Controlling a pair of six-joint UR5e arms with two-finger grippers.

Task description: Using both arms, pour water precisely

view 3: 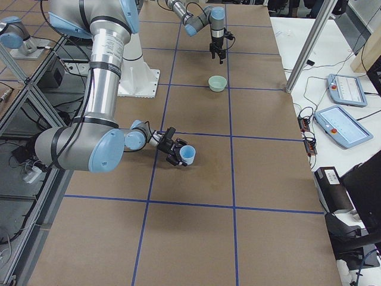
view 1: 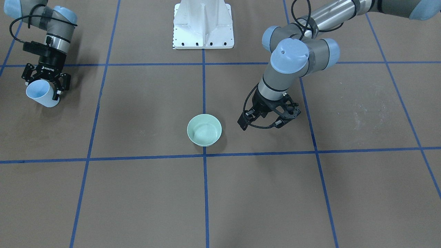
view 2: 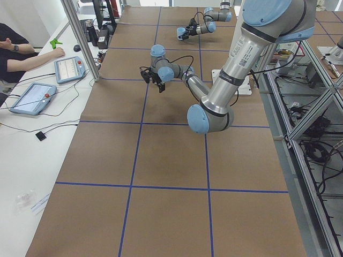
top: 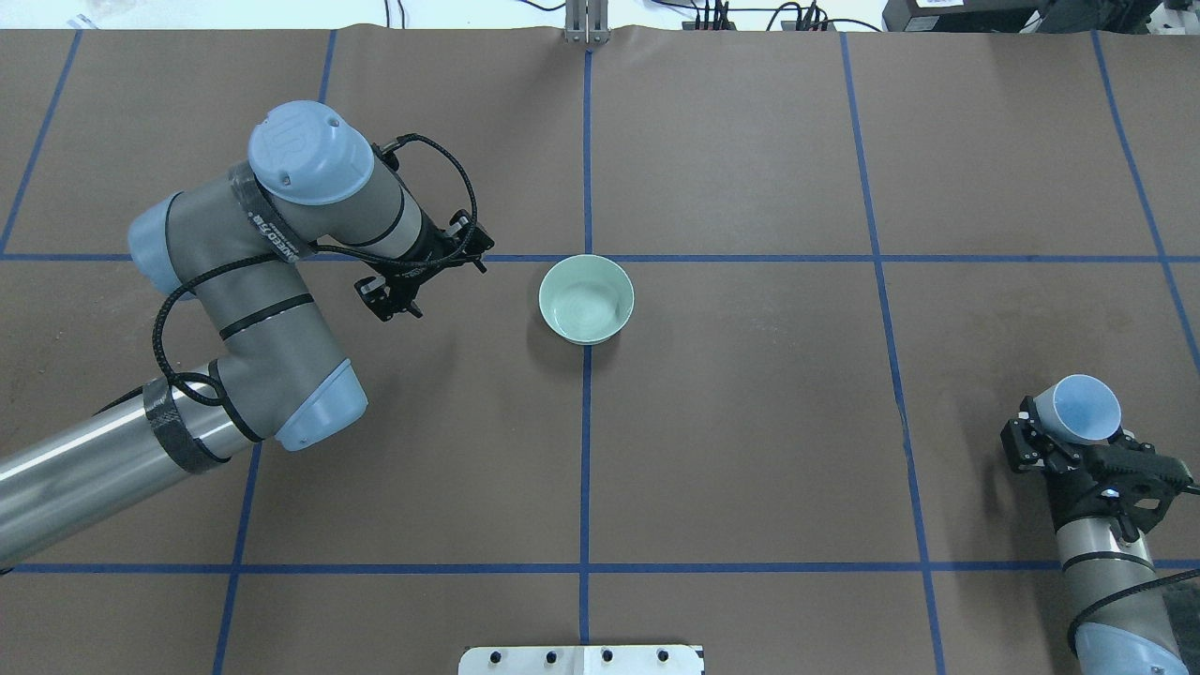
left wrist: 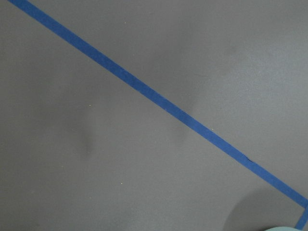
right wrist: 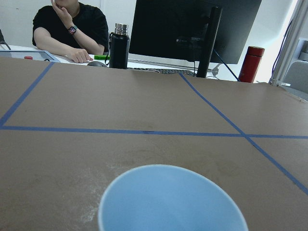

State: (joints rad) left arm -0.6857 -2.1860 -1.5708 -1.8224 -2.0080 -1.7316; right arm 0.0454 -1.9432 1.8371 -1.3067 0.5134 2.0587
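Brown tabletop (top: 750,422); right end effector (view 1: 44,88) open around tapered blue cup (view 1: 39,93), left end effector (top: 429,279) spread, empty.

- Table cover (view 1: 137,193): matt brown paper, faintly scuffed.
- Bowl (view 1: 190,135): smooth, glossy pale-green glaze.
- Cup (view 1: 39,93): smooth, matt light-blue plastic, by the look of it.
- Left arm (top: 84,459): brushed silver metal tube, satin blue caps (top: 305,150).

Left arm (top: 272,347): silver-grey tubes, light-blue round joint caps, UR logo and small screws on one cap, black tape bands on shiny silver forearm, black cable (top: 459,171) looping to wrist. Right arm (view 1: 58,38) same build, cable taped on. Left tool (top: 427,279) black, two linked fingers; right tool (view 1: 44,90) black with white ROBOTIQ lettering. White pedestal base (view 1: 203,27), row of dark screws along its edge
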